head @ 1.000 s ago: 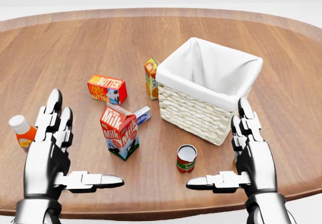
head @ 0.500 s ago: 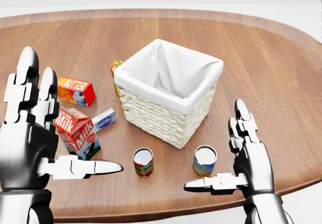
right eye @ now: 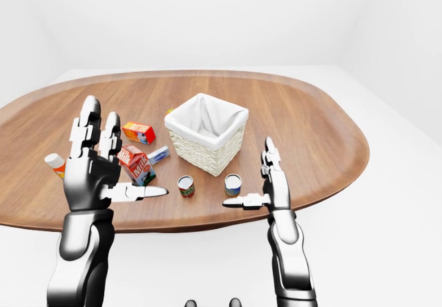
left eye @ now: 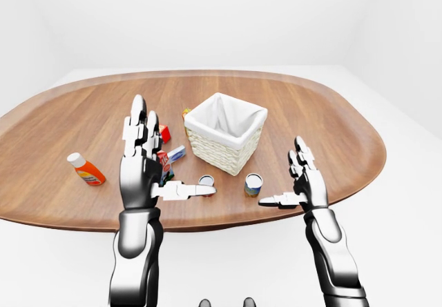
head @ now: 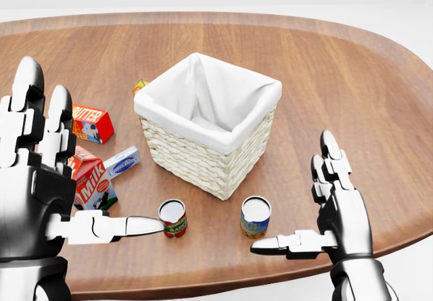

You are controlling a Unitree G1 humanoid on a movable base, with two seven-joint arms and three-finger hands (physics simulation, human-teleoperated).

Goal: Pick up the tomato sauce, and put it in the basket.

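Note:
The tomato sauce, a small red can with a silver top, stands upright on the wooden table below the basket's near corner in the head view. The wicker basket with a white cloth lining sits mid-table, and nothing shows inside it. My left hand is raised at the left with fingers spread, its thumb tip just left of the can and not touching it. My right hand hovers open at the lower right, holding nothing.
A second can with a blue and yellow label stands right of the red one. A milk carton, a butter box and a small blue box lie left of the basket. An orange bottle lies far left.
The camera has moved right, so everything slid left in the head view. The second can came into sight. My left hand rose higher and nearer; the right hand stayed open.

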